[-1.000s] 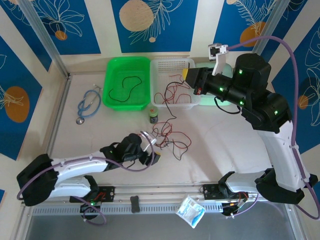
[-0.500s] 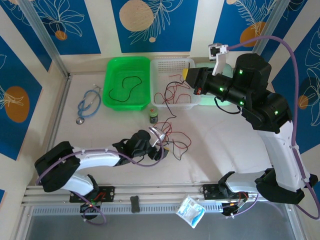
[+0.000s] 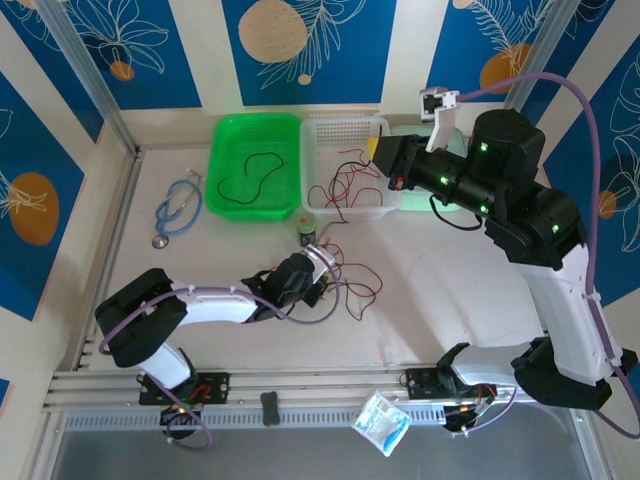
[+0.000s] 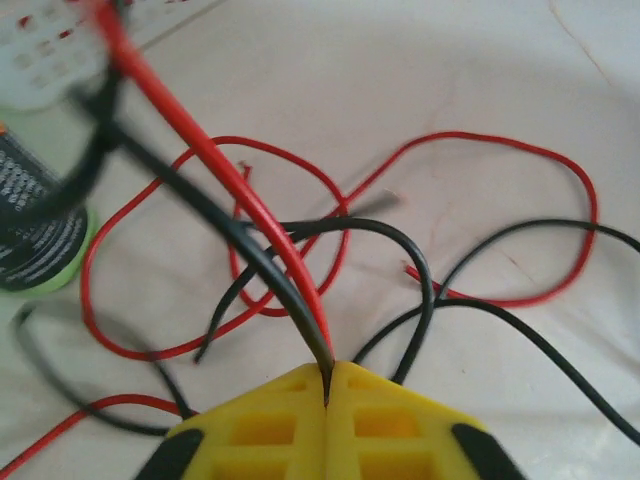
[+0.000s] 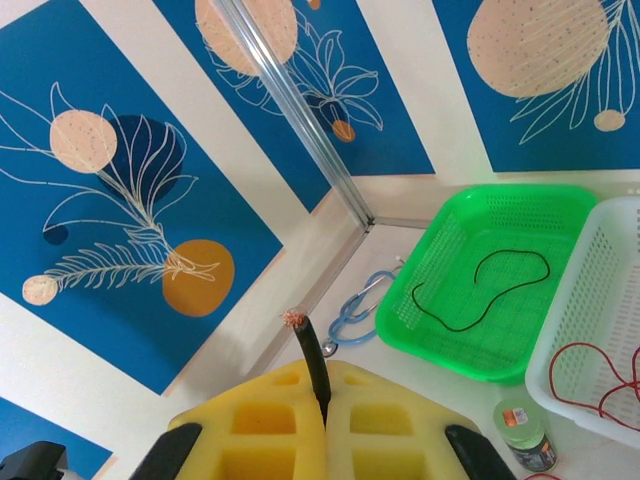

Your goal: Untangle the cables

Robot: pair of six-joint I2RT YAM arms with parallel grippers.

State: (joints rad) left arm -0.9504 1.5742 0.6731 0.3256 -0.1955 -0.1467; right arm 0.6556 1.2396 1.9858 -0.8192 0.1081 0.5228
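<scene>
Cables (image 4: 285,280), red and black, lie tangled at the middle of the counter (image 3: 460,290). More red strands sit in the white basket (image 3: 340,122), and one black loop lies in the green basket (image 3: 255,120) beside it. A blue stethoscope (image 3: 178,208) rests left of the green basket, apart from it. A small green-lidded jar (image 3: 307,232) stands just in front of the baskets. The left end effector (image 4: 327,372) is fully closed, pinching one red and one black strand (both lead off toward the jar). The right end effector (image 5: 325,415), raised by the white basket, is closed on a black cable end.
</scene>
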